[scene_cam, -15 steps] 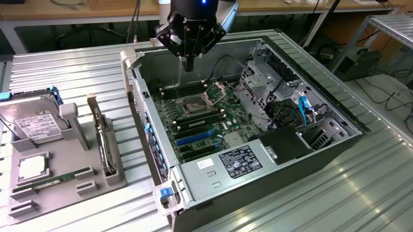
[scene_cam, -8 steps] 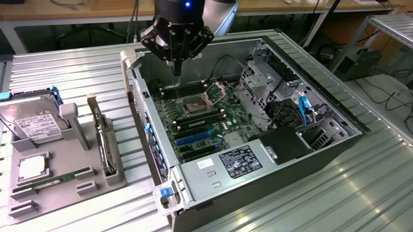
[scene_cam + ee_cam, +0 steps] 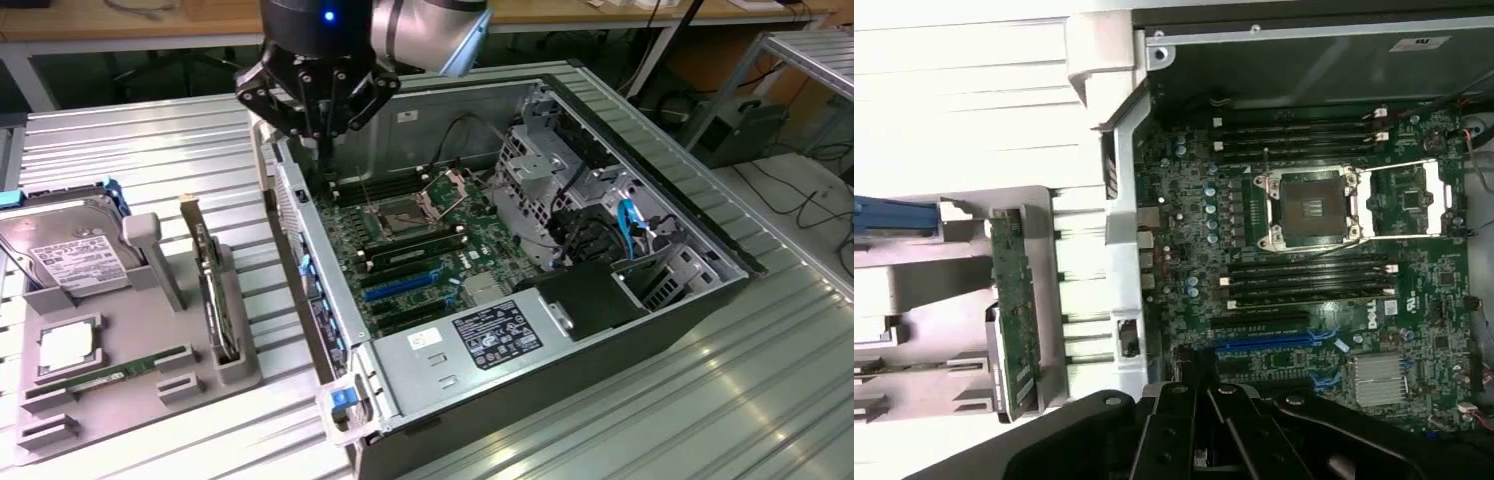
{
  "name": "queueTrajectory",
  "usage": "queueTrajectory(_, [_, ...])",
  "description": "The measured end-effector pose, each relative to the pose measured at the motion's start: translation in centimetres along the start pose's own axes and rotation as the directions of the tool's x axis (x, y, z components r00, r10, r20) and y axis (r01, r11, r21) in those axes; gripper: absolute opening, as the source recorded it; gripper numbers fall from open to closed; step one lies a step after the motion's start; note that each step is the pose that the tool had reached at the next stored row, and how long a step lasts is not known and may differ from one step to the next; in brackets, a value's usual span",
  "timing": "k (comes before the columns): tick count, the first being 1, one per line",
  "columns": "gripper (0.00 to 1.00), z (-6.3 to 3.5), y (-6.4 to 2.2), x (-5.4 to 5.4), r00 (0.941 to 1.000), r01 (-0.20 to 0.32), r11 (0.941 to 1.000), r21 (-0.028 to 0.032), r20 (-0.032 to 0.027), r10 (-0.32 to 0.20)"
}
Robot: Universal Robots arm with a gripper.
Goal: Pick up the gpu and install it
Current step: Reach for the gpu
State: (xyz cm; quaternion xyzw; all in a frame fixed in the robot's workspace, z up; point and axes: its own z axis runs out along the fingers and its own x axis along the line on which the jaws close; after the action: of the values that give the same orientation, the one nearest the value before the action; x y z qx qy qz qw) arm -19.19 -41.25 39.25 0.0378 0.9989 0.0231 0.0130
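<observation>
Hovering above the open computer case (image 3: pixel 561 400) in the exterior view, my gripper (image 3: pixel 320 135) is closed on nothing; the gpu (image 3: pixel 207 290) stands on edge in the grey holder (image 3: pixel 240 362) (well apart, toward the exterior view's left); wrist view: the gpu (image 3: pixel 1014 300) sits upright just outside the case wall.

Gripper (image 3: pixel 318 128) above open computer case (image 3: pixel 434 118), gpu (image 3: pixel 206 285) upright in grey holder (image 3: pixel 243 320) alongside

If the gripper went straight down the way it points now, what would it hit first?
Probably the motherboard, just inside the wall of the computer case on the exterior view's left. Depth is unclear, so the gripper might catch that wall instead.
</observation>
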Motion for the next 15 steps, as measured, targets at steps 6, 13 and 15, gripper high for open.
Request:
queueTrajectory(6, [0.11, 0.35, -0.89, 3.5, 1.0000, 0.000, 1.0000, 0.0001, 0.0000, 0.000])
queueTrajectory(13, [0.11, 1.21, -1.87, 7.0, 1.0000, 0.000, 1.0000, 0.0002, -0.0001, 0.000])
queueTrajectory(15, [0.11, 1.49, -2.08, 8.1, 1.0000, 0.000, 1.0000, 0.0000, 0.0001, 0.000])
